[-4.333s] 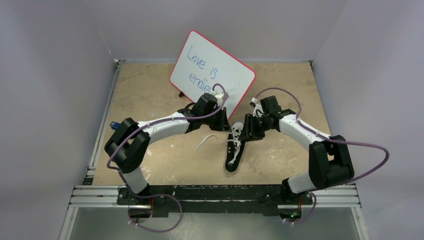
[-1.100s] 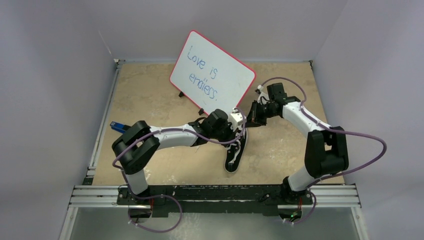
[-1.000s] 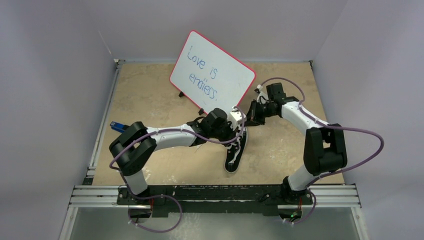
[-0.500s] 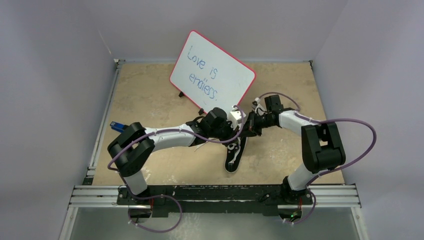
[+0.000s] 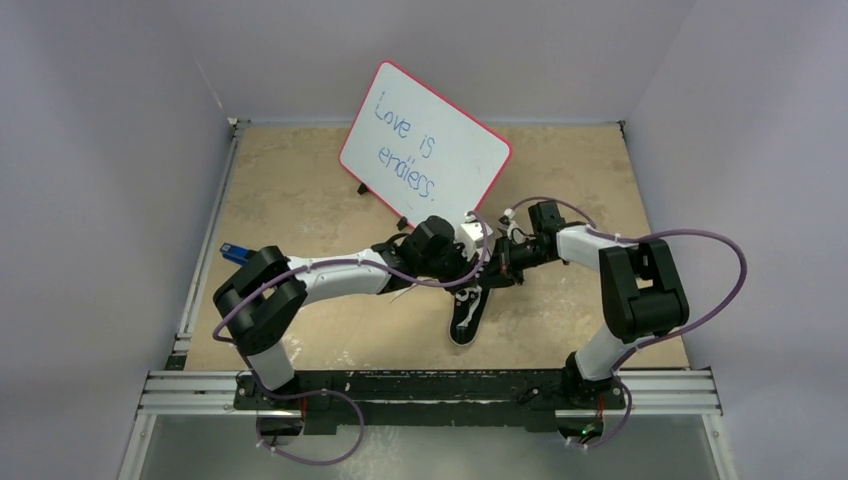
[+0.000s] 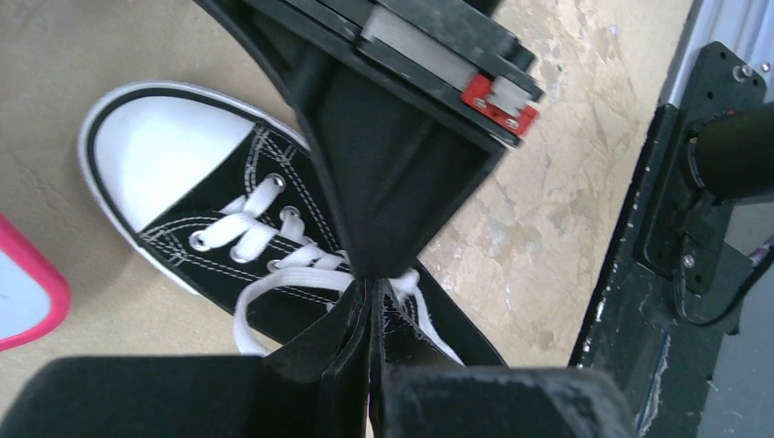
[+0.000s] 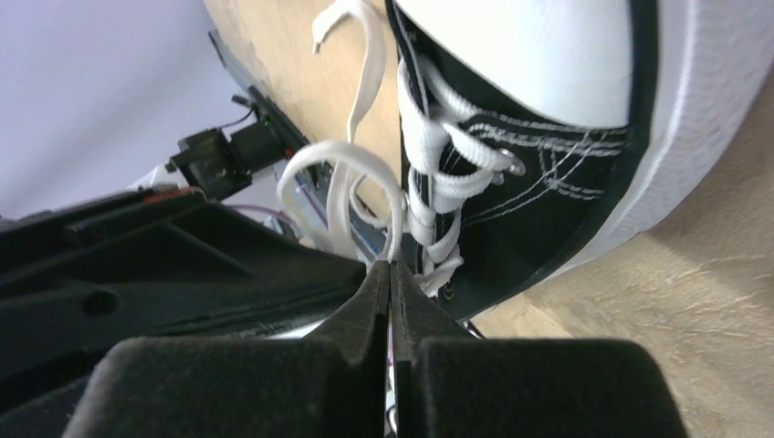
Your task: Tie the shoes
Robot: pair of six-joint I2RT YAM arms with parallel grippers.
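Note:
The black sneaker [image 5: 466,318] lies mid-table, its white toe cap toward the whiteboard. It shows in the left wrist view [image 6: 210,196] and in the right wrist view [image 7: 557,173]. My left gripper [image 5: 481,265] is over the laced part and shut on a white lace [image 6: 274,283], its tips [image 6: 372,281] pinching it. My right gripper [image 5: 497,268] comes from the right and is shut on a white lace loop [image 7: 351,187] at its tips [image 7: 391,266]. The two grippers' tips touch above the shoe. A loose lace end [image 5: 402,292] lies left of the shoe.
A pink-edged whiteboard [image 5: 425,148] reading "Love is endless" stands tilted on a stand behind the shoe. A small blue-and-black tool [image 5: 234,253] lies at the table's left edge. The metal rail [image 5: 430,392] runs along the near edge.
My right gripper has swung from the back right down and left to the shoe, meeting the left gripper's tips. My left gripper has stayed over the laces.

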